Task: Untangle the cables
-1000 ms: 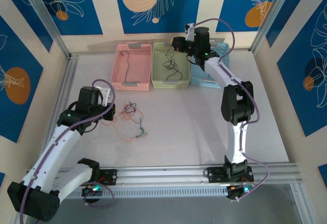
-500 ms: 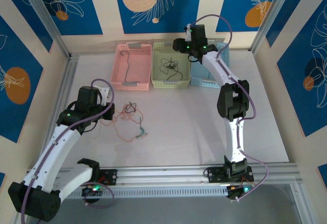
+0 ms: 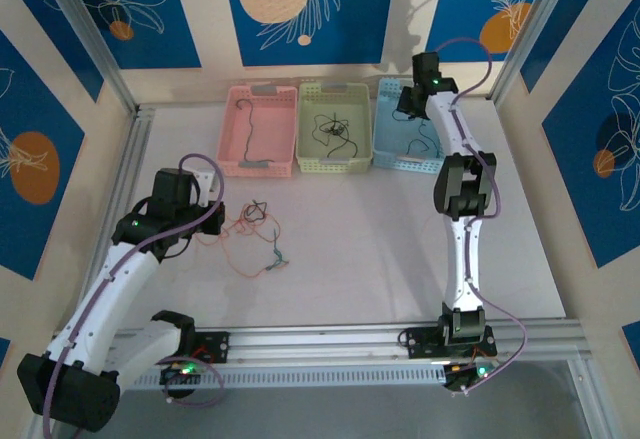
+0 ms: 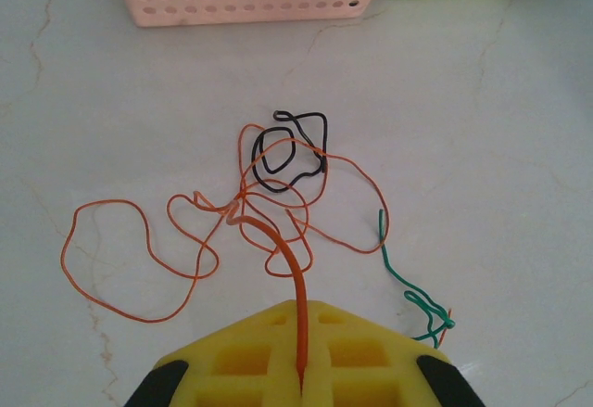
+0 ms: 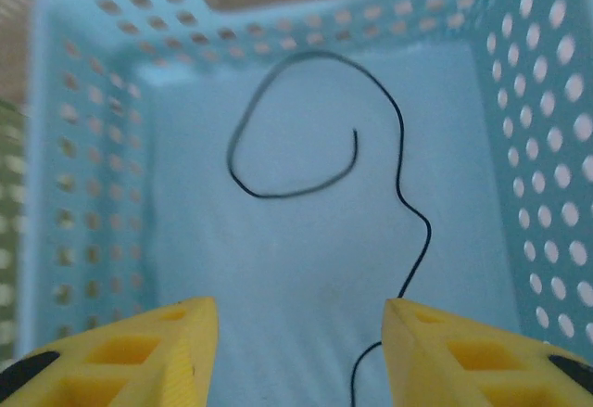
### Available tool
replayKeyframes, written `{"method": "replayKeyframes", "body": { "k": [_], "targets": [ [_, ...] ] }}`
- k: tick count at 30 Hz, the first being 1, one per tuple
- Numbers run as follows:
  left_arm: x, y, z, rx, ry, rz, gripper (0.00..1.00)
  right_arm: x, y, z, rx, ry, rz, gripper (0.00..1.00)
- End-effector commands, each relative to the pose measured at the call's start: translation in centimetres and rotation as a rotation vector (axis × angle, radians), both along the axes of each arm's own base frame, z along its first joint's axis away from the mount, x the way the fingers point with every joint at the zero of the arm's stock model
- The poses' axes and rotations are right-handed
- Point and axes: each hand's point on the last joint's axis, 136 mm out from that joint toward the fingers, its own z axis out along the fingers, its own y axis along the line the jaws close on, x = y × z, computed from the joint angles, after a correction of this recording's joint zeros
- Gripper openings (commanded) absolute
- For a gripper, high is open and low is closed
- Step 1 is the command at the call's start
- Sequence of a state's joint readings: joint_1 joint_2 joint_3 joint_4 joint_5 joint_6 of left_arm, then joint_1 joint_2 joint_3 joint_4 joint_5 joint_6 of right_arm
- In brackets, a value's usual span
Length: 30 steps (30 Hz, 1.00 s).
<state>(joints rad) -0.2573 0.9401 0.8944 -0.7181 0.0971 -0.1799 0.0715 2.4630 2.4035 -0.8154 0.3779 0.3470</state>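
Left gripper (image 4: 302, 333), yellow block fingers, pressed together and pinching one thin orange wire (image 4: 292, 268) at the bottom centre of the left wrist view, where you can see the strand rise from the seam into the knot. Item: tangle on the white marbled table (image 4: 500, 147), mid-frame, made up of the orange wire's many loops, one short black wire (image 4: 324, 143) hooked through the upper loops, and one green wire (image 4: 397, 273) trailing to the lower right. Item: right gripper (image 5: 301, 333), fingers spread, nothing between them, hanging over the pale blue perforated plastic basket (image 5: 83, 147) at the upper right of the top view. A loose black strand (image 5: 278, 196) lies curled on the basket floor, clear of both fingers. Item: pink perforated basket (image 4: 241, 4) and yellow-green perforated basket (image 3: 335, 164), upper centre of the top view, each with a dark wire inside. Step in hand, as I judge it: you anchor the orange wire with the left while the right goes to the blue basket for the next strand. Hold the left pinch firm and low so the knot does not drag. Take the loose black strand on the blue basket's floor. Draw it up slowly.
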Motion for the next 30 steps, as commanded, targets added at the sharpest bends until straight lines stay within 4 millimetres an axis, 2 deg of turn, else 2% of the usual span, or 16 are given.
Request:
{"method": "replayKeyframes", "body": {
  "k": [1, 7, 16, 18, 21, 23, 26, 28, 30],
  "targets": [
    [0.2, 0.0, -0.1, -0.009, -0.002, -0.010, 0.00, -1.2, -1.1, -1.8, -0.052, 0.089, -0.023, 0.51],
    [0.2, 0.1, -0.1, -0.007, -0.003, -0.006, 0.00, -1.5, -2.9, -4.5, -0.104, 0.146, -0.055, 0.51],
    [0.2, 0.2, -0.1, -0.009, -0.002, -0.003, 0.00, -1.9, -4.0, -6.6, -0.136, 0.193, -0.066, 0.50],
    [0.2, 0.2, -0.1, -0.010, -0.003, -0.004, 0.00, -1.9, -3.9, -7.1, -0.132, 0.201, -0.060, 0.48],
    [0.2, 0.1, -0.1, -0.013, -0.001, -0.005, 0.00, -1.8, -3.7, -7.2, -0.112, 0.201, -0.048, 0.35],
    [0.2, 0.1, -0.2, -0.012, 0.000, -0.006, 0.00, -1.7, -3.2, -6.9, -0.107, 0.192, -0.030, 0.18],
    [0.2, 0.0, -0.2, -0.016, 0.003, -0.007, 0.00, -1.3, -2.0, -5.5, -0.107, 0.156, 0.009, 0.00],
    [0.2, 0.0, -0.2, -0.017, 0.003, -0.008, 0.00, -0.9, -0.1, -3.5, -0.112, 0.096, 0.063, 0.00],
    [0.2, 0.0, -0.1, -0.017, 0.000, -0.008, 0.00, -0.5, 2.1, -0.6, -0.116, 0.008, 0.121, 0.00]
  ]
}}
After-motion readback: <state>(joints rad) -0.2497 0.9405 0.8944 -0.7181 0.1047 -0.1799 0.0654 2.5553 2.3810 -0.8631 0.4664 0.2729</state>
